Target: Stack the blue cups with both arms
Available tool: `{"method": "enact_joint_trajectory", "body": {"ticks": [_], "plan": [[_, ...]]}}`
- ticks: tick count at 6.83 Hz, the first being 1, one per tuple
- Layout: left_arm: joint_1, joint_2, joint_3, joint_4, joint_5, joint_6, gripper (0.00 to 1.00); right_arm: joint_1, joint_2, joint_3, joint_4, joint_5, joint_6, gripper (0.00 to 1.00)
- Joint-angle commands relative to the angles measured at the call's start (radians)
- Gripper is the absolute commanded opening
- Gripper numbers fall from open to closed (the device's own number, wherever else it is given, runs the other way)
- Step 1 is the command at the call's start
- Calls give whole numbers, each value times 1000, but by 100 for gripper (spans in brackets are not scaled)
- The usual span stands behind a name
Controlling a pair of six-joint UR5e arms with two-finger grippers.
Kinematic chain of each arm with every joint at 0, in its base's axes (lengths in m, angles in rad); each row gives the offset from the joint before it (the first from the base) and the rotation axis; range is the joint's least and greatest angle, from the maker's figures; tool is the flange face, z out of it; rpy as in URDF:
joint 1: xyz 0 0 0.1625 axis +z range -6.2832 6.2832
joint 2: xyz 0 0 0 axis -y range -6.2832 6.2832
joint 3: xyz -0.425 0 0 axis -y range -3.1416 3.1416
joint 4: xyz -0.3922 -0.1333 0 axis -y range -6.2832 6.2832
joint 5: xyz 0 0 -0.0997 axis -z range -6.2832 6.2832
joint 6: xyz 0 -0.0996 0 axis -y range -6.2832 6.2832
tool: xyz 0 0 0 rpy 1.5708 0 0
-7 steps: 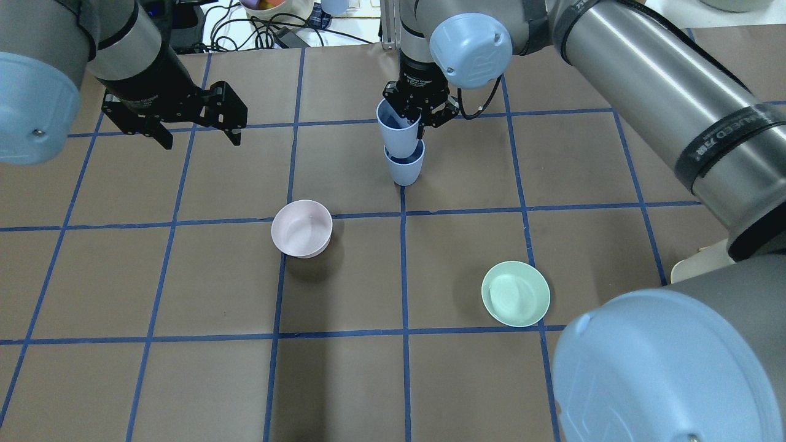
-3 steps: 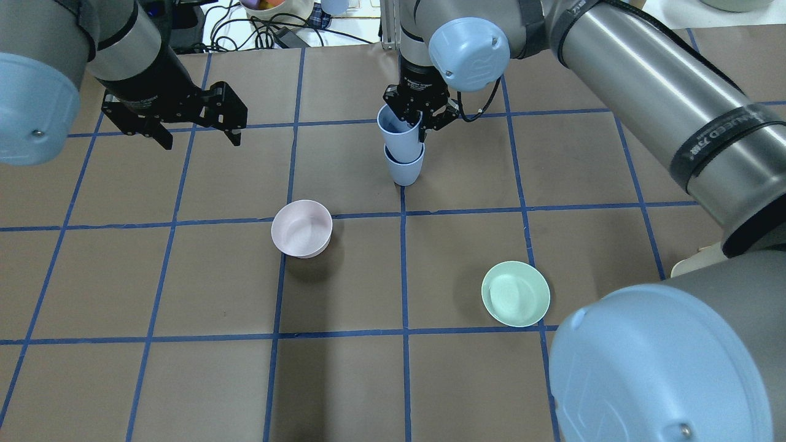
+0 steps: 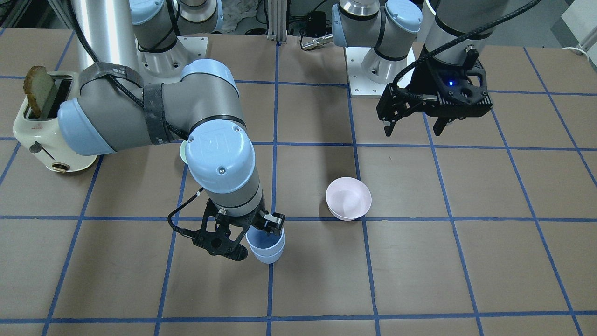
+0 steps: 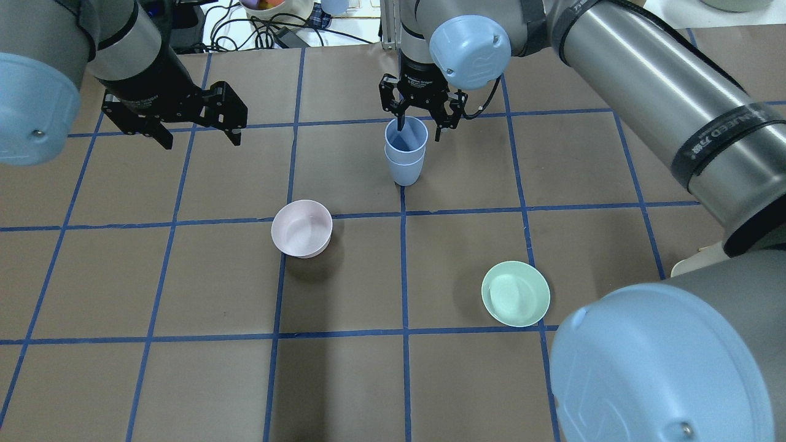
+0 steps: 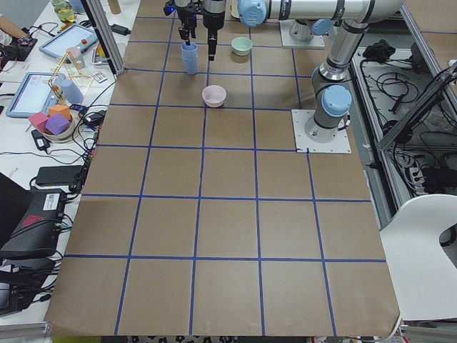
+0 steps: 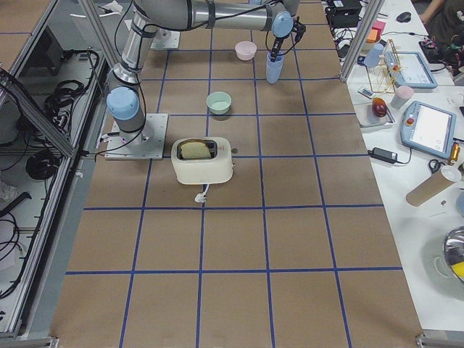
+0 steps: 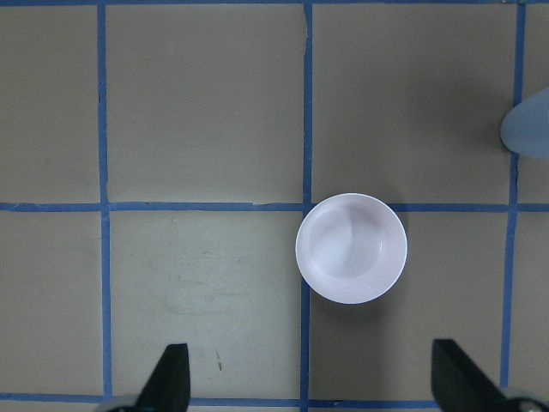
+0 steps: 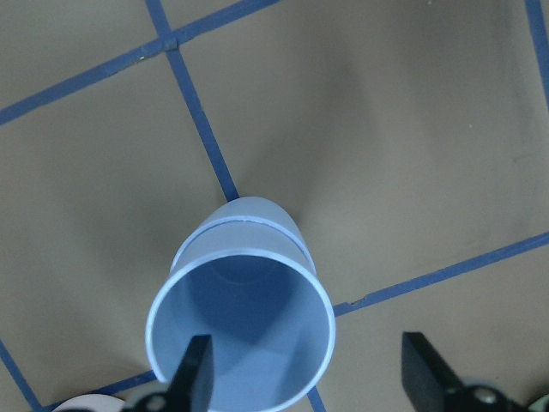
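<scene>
Nearest, well short of the right claw (image 4: 420, 131), a shallow mint-green bowl (image 4: 516, 293) sits on the brown bench with its blue tape grid (image 4: 184, 380). Further on, a pale pink round bowl (image 4: 301, 228) lies between both claws, short of each. Directly under the right claw stand the two matte periwinkle-blue tapered cups (image 4: 405, 162), nested upright. Its jaws stand apart, one inside the top rim and one outside, gripping nothing. Well to that claw's left, the left claw (image 4: 201, 141) hangs spread and empty.
</scene>
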Motion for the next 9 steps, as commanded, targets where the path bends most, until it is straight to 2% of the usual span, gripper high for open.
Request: {"method": "enact_joint_trajectory", "body": {"ticks": [1,2,3,5,7,8,9], "plan": [[0,0,2,0,2,0,100,-57,-60,-12,7,-5,-92,100],[0,0,2,-1,2,0,100,-128,-100,3,37,-5,-241,100],[0,0,2,-1,2,0,100,-195,-143,23,145,-5,-369,100],[2,0,0,-1,-6,0,100,-286,-262,133,162,-8,-531,100],[5,-2,0,0,-15,2,100,-340,-420,307,145,-9,-579,100],[6,-2,0,0,-15,2,100,-345,-468,355,137,-26,-579,100],[8,-2,-2,0,-17,3,100,-343,-476,350,152,-117,-577,100]]}}
